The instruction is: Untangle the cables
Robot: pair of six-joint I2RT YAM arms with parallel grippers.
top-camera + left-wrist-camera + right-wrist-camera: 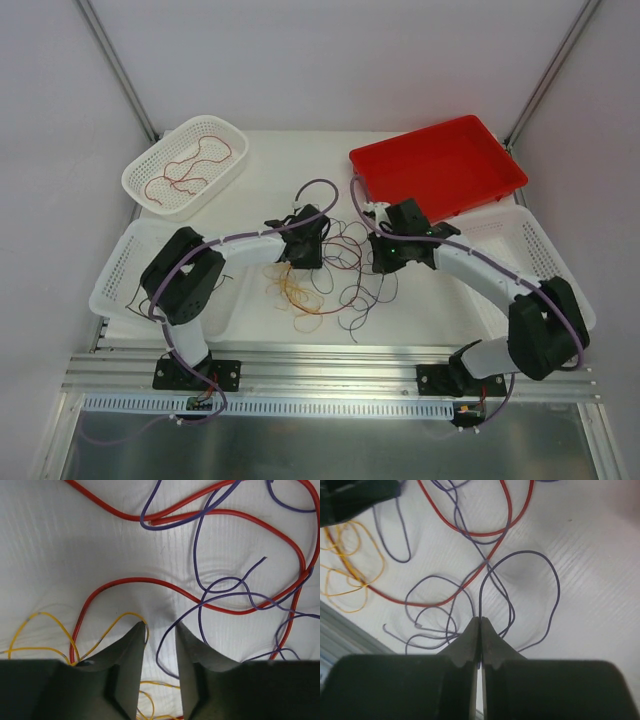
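Though slack, cables (486, 561) in right pincer (480, 621).

White worktop (270, 170), matte, fine ribbed lines on surface in wrist views. Pale grey-lilac back wall (330, 60) behind far edge, plain. Left wall (50, 120) and right wall (600, 130) same pale tone, closing in both side edges. Grey metal post (116, 68) rising from far left corner; second post (552, 70) from far right corner. Aluminium rail (330, 372) along near edge. White slotted strip (320, 407) just below rail. Shiny metal sheet (330, 450) beneath strip, dull reflections. Light soft, even; shadows faint.
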